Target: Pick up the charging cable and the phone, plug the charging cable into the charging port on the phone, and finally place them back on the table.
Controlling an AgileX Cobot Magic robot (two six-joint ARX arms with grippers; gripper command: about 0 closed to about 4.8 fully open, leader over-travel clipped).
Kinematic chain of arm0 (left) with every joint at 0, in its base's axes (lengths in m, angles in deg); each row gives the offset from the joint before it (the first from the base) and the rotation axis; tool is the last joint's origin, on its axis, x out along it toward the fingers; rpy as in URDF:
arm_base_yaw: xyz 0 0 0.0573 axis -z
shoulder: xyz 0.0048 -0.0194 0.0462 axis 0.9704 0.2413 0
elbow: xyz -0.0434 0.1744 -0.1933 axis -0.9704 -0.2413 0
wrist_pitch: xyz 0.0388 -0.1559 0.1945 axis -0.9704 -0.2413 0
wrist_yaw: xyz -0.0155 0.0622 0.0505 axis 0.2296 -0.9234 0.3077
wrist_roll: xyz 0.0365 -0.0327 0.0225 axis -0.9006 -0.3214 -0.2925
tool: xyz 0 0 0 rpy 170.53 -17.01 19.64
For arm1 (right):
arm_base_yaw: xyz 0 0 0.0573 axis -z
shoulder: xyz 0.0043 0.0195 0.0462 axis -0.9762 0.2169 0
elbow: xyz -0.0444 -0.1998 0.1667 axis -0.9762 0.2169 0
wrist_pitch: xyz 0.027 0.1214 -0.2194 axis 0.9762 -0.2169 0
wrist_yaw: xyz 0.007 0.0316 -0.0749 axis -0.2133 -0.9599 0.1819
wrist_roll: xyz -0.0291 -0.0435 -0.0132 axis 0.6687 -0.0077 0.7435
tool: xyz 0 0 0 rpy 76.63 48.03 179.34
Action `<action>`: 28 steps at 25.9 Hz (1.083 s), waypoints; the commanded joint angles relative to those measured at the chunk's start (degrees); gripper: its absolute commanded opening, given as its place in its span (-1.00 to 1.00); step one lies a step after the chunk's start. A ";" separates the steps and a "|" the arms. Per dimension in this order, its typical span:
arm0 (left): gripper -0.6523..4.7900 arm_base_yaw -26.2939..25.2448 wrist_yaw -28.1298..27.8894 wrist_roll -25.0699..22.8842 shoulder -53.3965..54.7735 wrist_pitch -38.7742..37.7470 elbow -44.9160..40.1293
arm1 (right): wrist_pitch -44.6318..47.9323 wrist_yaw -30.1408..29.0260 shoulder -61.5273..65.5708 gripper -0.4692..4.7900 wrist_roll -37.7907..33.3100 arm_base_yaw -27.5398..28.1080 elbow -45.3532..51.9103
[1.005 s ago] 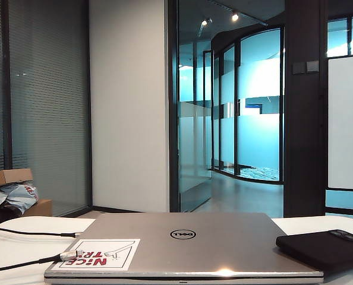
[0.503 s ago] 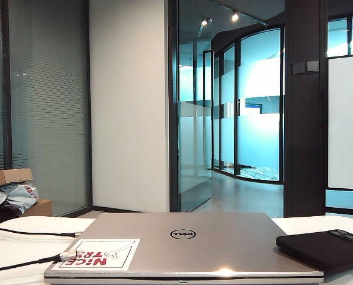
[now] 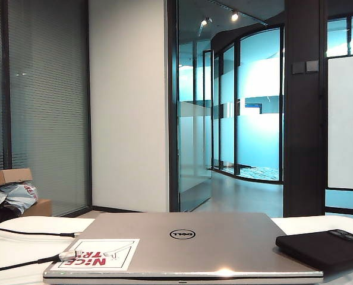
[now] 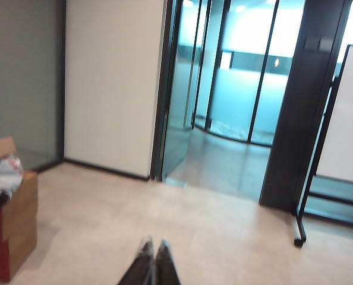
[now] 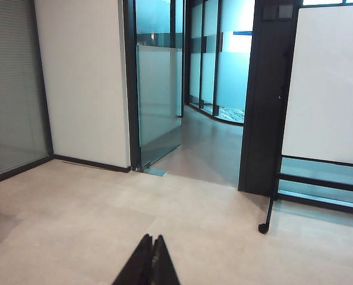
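The charging cable (image 3: pixel 22 263) runs in from the left over the white table (image 3: pixel 10 246), and its silvery plug (image 3: pixel 69 255) rests on the sticker of the closed silver laptop (image 3: pixel 182 243). The black phone (image 3: pixel 322 246) lies at the right, beside the laptop's corner, camera bump at its far end. Neither arm shows in the exterior view. In the left wrist view my left gripper (image 4: pixel 154 243) is shut and empty, pointing out over the room's floor. My right gripper (image 5: pixel 152 238) is likewise shut with nothing in it, and no task object shows in either wrist view.
A second black cord (image 3: pixel 34 232) lies behind the cable at the left. The laptop fills the middle of the table. Off the table, a cardboard box (image 4: pixel 10 225) stands at the left and a wheeled whiteboard stand (image 5: pixel 263 228) at the right.
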 commanded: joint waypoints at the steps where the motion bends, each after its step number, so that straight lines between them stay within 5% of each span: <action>1: -0.78 -0.07 -0.07 -0.22 2.16 0.66 2.19 | 0.83 0.07 4.09 -0.83 -0.33 0.02 -3.65; 10: -0.78 0.00 -0.04 -1.33 12.09 4.42 7.04 | 1.22 -1.77 15.04 -0.83 -0.59 -1.68 -12.41; 21: -0.78 0.68 -0.04 -1.81 29.62 6.05 15.72 | 0.28 -1.33 28.68 -0.83 -0.57 -15.15 -21.42; 28: -0.78 6.95 -0.02 -5.62 37.81 6.08 19.65 | -2.73 -1.33 30.40 -0.83 -0.59 -22.71 -21.68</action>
